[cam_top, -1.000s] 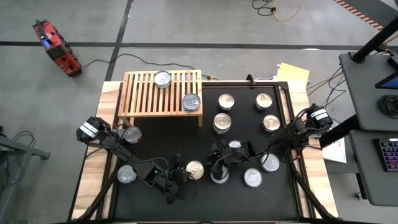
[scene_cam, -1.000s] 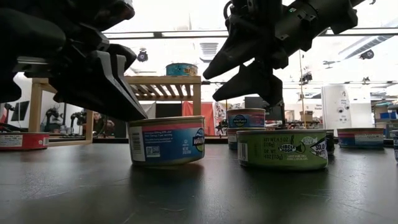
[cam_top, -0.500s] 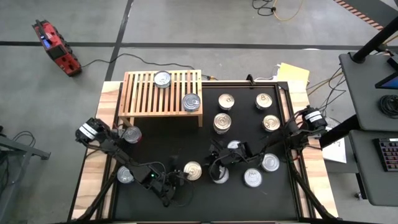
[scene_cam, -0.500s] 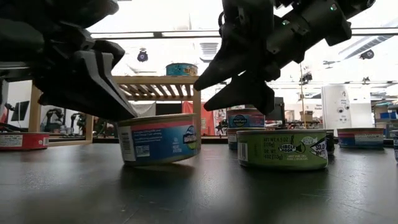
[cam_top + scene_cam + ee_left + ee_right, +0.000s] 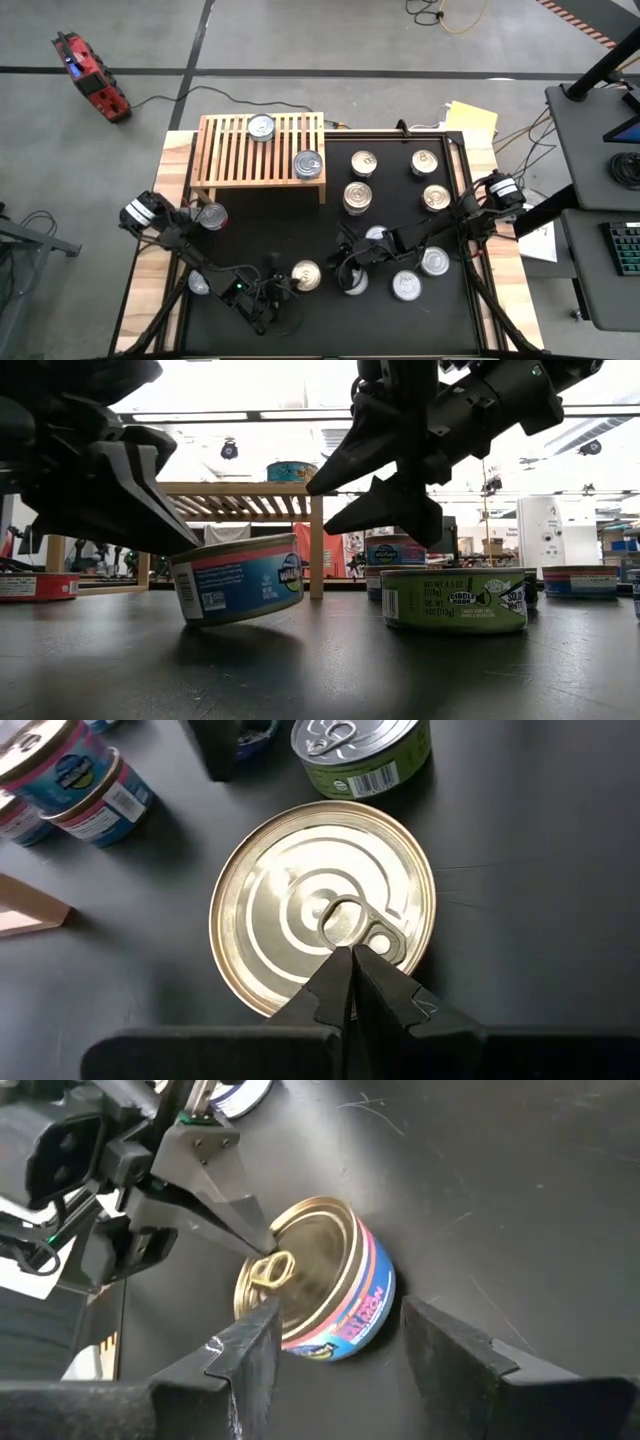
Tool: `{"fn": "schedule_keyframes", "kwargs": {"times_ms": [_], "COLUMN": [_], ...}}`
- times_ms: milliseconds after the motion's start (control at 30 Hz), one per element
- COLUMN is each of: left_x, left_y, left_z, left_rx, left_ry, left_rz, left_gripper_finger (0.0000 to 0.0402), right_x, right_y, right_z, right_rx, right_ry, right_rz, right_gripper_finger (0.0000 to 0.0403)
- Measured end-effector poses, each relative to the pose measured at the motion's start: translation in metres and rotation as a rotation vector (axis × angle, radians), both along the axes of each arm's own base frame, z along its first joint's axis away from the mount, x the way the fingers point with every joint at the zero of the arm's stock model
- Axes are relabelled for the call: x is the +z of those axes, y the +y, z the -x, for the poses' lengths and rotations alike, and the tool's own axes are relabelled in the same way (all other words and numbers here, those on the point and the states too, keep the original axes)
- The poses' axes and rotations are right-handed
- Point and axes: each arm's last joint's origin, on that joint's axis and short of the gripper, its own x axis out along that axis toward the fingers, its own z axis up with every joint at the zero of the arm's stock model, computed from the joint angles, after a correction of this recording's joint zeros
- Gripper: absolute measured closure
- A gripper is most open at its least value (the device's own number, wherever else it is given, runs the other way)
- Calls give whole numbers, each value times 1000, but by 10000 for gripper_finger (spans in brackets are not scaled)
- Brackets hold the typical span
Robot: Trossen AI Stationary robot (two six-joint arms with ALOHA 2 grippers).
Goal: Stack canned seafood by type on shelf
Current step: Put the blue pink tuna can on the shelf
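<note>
Two cans (image 5: pixel 260 127) sit on the slatted wooden shelf (image 5: pixel 230 150) at the far left of the desk (image 5: pixel 270 230) in the high view, one toward the back and another (image 5: pixel 308 163) at its right front corner. More cans lie scattered over the black mat to the right. The left tool (image 5: pixel 280 288) is low at the near side, touching a gold-lidded can (image 5: pixel 306 275); the right tool (image 5: pixel 345 268) hovers just beside it.

From the low view, that blue-and-pink-labelled can (image 5: pixel 237 580) is tilted, one edge lifted off the desk, with the left tool's dark fingers (image 5: pixel 120 480) against its upper rim. A green-labelled can (image 5: pixel 455 600) stands flat nearby.

The left wrist view shows the fingertips (image 5: pixel 352 985) pressed together, pressing down on the lid beside the pull tab (image 5: pixel 345 920).

The right wrist view shows the right tool's fingers (image 5: pixel 245 1350) spread wide, holding nothing.
</note>
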Motion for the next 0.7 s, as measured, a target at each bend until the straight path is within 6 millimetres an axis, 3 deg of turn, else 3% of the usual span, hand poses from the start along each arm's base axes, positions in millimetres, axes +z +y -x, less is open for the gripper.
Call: {"fn": "schedule_keyframes", "kwargs": {"times_ms": [267, 467, 700], "left_x": [-4, -7, -9], "left_y": [-1, -2, -5], "left_z": [5, 10, 15], "left_rx": [9, 21, 10], "left_ry": [-37, -52, -86], "left_rz": [4, 28, 51], "left_gripper_finger": [401, 401, 401], "right_x": [3, -5, -14], "right_y": [2, 4, 10], "right_z": [-2, -4, -23], "right_rx": [2, 28, 35], "right_ry": [-7, 6, 13], "right_rz": [1, 40, 52], "right_gripper_finger": [206, 206, 206]}}
